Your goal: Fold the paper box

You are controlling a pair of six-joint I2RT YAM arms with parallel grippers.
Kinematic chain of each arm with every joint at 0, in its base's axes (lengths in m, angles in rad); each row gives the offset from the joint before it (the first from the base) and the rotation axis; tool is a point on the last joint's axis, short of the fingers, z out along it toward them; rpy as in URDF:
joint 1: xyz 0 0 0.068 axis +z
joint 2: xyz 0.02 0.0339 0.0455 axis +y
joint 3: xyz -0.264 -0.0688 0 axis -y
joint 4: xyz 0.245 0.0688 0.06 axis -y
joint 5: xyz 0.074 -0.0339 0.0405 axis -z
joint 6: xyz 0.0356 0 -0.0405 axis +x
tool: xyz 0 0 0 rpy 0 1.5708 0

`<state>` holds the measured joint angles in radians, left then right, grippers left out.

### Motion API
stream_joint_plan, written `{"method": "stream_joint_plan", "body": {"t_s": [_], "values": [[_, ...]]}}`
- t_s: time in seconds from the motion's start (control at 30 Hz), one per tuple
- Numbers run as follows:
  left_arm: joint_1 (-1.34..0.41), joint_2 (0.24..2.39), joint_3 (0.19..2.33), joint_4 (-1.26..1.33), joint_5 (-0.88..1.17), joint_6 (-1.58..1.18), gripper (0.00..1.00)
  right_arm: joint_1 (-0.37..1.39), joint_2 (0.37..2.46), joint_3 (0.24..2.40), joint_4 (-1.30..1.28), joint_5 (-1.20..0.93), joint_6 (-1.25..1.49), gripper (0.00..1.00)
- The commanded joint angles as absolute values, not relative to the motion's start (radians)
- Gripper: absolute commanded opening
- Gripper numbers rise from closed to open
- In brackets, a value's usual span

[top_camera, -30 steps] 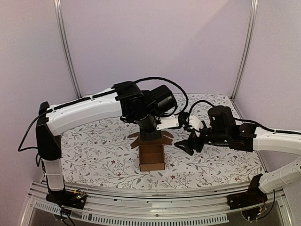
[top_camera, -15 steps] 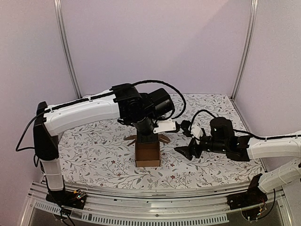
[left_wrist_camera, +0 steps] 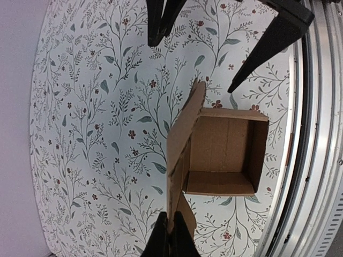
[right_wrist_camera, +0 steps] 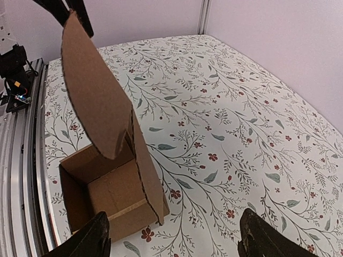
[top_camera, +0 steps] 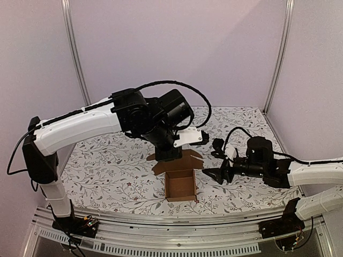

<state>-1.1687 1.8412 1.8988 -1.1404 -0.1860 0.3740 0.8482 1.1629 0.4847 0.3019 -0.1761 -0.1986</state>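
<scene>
Left jaws pinched shut on a flap (left_wrist_camera: 181, 134) of the box (top_camera: 180, 186), fingers (left_wrist_camera: 184, 243) on either side of the flap's edge. Flap stands up from the box's far wall, tilted. Box body is open-topped on the floral bench (top_camera: 107, 166), middle, near the front rail. Right jaws wide, holding nothing, fingers (right_wrist_camera: 92, 241) well above the bench just right of the box, aimed at it, not touching. Left arm (top_camera: 80, 126) reaches in from the left.

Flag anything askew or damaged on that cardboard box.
Nothing damaged. The paper box sits on the table, open-topped; only its lid flap stands up, pinched at its edge by the left gripper.
</scene>
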Motion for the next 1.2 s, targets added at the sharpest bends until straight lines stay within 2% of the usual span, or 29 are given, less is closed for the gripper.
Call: {"method": "stream_joint_plan", "body": {"t_s": [0.0, 0.37, 0.7, 1.03, 1.17], "values": [[-1.181, 1.826, 1.890, -1.117, -0.152, 0.370, 0.00, 0.841, 1.133, 0.490, 0.328, -0.226, -0.192, 0.79], [-1.181, 1.831, 1.897, -1.117, -0.143, 0.369, 0.00, 0.841, 1.228, 0.547, 0.352, -0.309, -0.174, 0.56], [-1.181, 1.832, 1.898, -1.118, -0.141, 0.373, 0.00, 0.843, 1.273, 0.562, 0.373, -0.341, -0.163, 0.22], [-1.181, 1.838, 1.897, -1.117, -0.138, 0.373, 0.00, 0.849, 1.279, 0.576, 0.372, -0.352, -0.161, 0.16], [-1.181, 1.835, 1.899, -1.118, -0.137, 0.373, 0.00, 0.853, 1.285, 0.580, 0.369, -0.356, -0.164, 0.04]]}}
